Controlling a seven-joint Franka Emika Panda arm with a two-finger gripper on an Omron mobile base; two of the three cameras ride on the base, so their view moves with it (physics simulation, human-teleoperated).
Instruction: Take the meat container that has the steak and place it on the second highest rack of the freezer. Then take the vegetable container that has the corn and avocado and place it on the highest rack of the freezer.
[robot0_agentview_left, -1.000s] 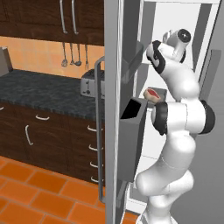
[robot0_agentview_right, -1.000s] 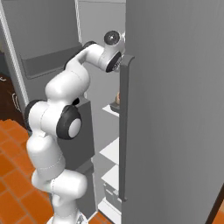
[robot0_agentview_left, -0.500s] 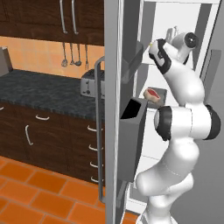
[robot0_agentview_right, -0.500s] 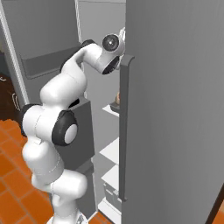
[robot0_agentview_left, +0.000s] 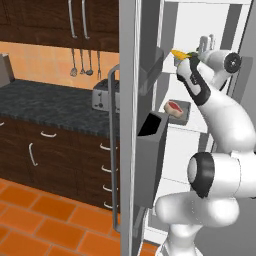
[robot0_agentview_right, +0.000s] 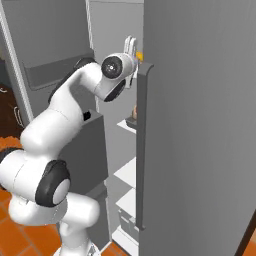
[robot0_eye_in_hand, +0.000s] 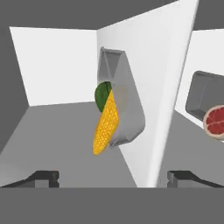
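Two fingertips of the gripper (robot0_eye_in_hand: 113, 176) stand wide and empty, with the vegetable container (robot0_eye_in_hand: 124, 105) straight ahead on the highest rack (robot0_eye_in_hand: 52, 131), its corn (robot0_eye_in_hand: 105, 123) pointing back toward the hand.

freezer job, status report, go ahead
Gripper open, holding nothing. Corn and avocado tub sits on the top shelf. Steak tub on the shelf below. Nothing in the way.
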